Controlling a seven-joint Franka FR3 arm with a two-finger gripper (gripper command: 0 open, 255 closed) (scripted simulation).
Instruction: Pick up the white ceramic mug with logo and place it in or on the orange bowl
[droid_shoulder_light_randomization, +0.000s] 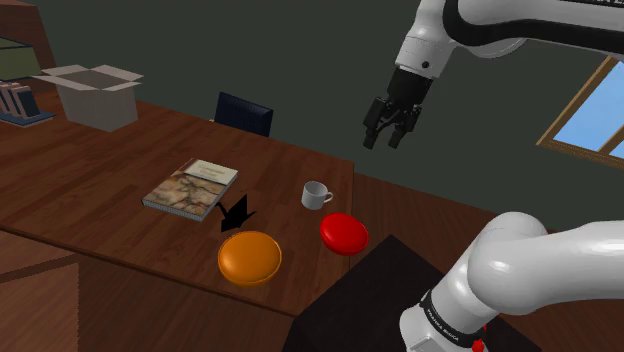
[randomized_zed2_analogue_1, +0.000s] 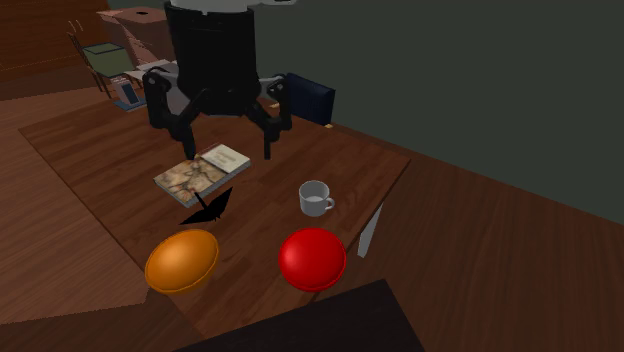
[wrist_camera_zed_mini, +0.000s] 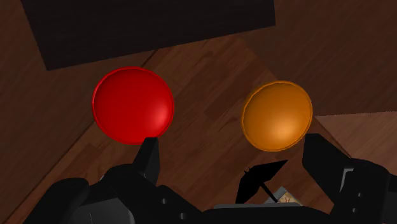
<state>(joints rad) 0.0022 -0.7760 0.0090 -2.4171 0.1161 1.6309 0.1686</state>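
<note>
Your claw (droid_shoulder_light_randomization: 386, 138) hangs spread and empty, high over the surface (droid_shoulder_light_randomization: 110, 160). The white mug (droid_shoulder_light_randomization: 316, 195) stands upright well below it, untouched, just beside the red bowl (droid_shoulder_light_randomization: 344, 232). The orange bowl (droid_shoulder_light_randomization: 250, 257) sits near the surface's front edge.

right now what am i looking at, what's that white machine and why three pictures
It is a white robot arm ending in a black two-finger pincer. The shoulder view looks from beside its stand, the second exterior view from another spot nearby, and the wrist view from a camera on the hand, looking down. On the wooden table sit a white mug, an orange bowl, a red bowl and a book. The pincer hangs open above them, holding nothing.
</note>
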